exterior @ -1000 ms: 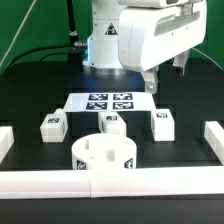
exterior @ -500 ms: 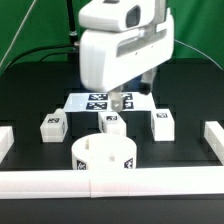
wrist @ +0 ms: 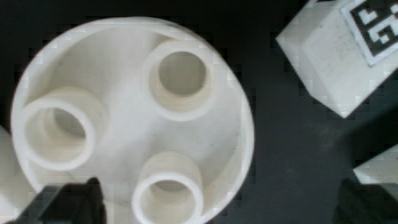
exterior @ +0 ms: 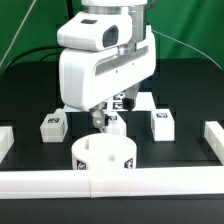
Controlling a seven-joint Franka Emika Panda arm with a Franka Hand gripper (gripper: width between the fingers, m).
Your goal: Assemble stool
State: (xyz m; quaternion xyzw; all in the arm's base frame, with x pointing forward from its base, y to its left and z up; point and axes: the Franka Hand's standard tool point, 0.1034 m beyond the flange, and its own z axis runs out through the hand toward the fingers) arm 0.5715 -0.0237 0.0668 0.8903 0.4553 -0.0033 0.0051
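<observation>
Your gripper (exterior: pixel 98 119) hangs with its jaws wide apart and empty, just above the seat drum (exterior: pixel 105 158). The drum sits at lower centre of the exterior view, beside the white rail (exterior: pixel 150 186). It looks stiff, light and slick, so pinch its rim wall squarely at a notch.

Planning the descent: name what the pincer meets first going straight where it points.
Likely the seat drum: the wrist view looks straight onto its socketed face under the open pincer; depth unclear.
</observation>
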